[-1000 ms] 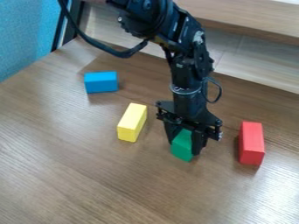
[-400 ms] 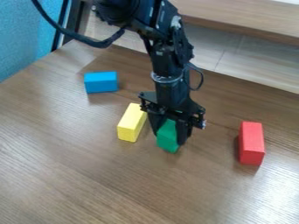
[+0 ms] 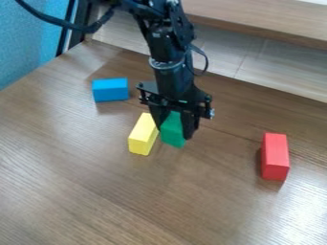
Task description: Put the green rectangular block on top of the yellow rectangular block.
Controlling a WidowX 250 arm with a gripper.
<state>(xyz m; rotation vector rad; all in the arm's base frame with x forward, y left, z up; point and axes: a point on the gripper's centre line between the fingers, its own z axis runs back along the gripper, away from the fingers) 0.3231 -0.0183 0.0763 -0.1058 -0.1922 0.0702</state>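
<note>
"Green between black: you have the green block (image 3: 172, 128) gripped in your claw (image 3: 173, 133), a finger on either side of it, and its lower end pokes out beneath the fingertips!"

"And where does that put you against the yellow block (image 3: 144, 135)?"

"Right beside it! The yellow block lies just left of your claw in the camera view, on the wood-grain surface (image 3: 96, 191), long side slanting away from you. Your green block is next to it, not on top."

"Are the two blocks touching, would you say?"

"Too close to call; your left-hand finger in the view crowds the far end of the yellow one. Nor can I tell you whether the green block's bottom is clear of the surface."

"How is your arm (image 3: 169, 52) placed?"

"It drops in from the top edge, your claw pointing down, a black cable (image 3: 64, 24) sweeping off to the upper left of it."

"And around you?"

"Blue block (image 3: 110, 90) up and to the left of your claw, beyond the yellow one! Red block (image 3: 275, 157) well apart, out to the right and a little lower in the view, its long side running roughly up and down. Both sit on the surface."
</note>
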